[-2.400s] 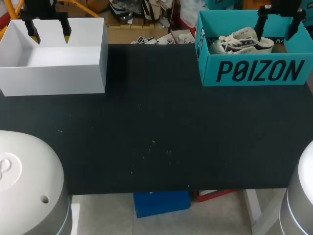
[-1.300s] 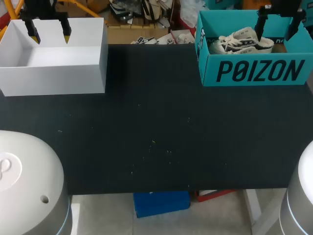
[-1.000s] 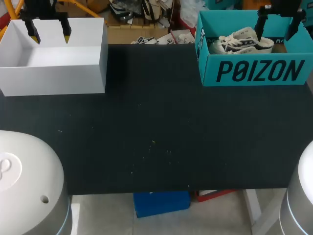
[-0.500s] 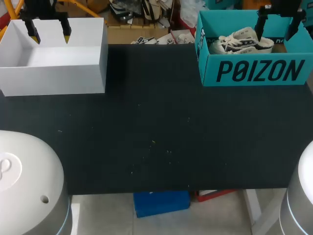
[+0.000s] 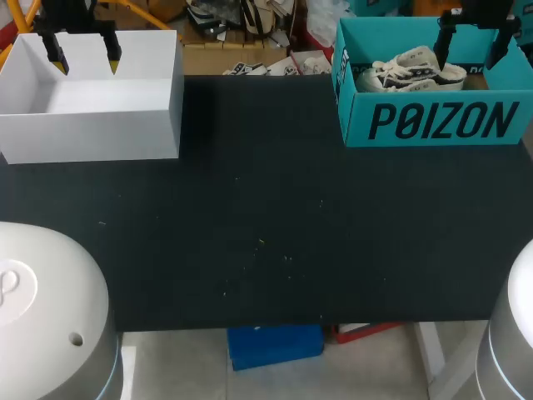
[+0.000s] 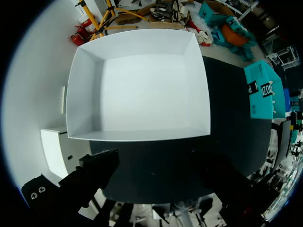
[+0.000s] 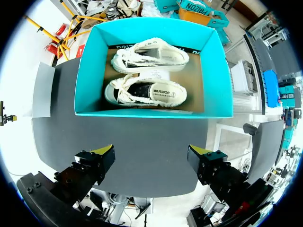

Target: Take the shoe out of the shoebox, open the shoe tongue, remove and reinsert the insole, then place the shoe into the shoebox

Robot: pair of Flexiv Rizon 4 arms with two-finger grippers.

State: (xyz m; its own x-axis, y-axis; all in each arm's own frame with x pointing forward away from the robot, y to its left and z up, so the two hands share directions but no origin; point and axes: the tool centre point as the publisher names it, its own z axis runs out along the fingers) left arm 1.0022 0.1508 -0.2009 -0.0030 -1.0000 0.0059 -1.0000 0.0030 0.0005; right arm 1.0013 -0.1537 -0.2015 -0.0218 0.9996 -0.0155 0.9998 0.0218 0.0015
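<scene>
A teal shoebox (image 5: pixel 433 121) stands open at the table's far right, and shows from above in the right wrist view (image 7: pixel 142 111). Two white canvas sneakers lie side by side in it, one nearer my gripper (image 7: pixel 147 92) and one behind it (image 7: pixel 151 56); in the head view they show over the box wall (image 5: pixel 412 71). My right gripper (image 5: pixel 470 48) hangs by the shoebox, open and empty, its yellow tips (image 7: pixel 152 153) spread over the table short of the box. My left gripper (image 5: pixel 83 57) is open and empty just short of the white box; its dark fingers (image 6: pixel 97 170) stand wide apart.
An empty white open box (image 5: pixel 92 125) sits at the far left corner, seen from above (image 6: pixel 137 90) in the left wrist view. The black table top (image 5: pixel 266 217) spreads between the two boxes and toward the front edge.
</scene>
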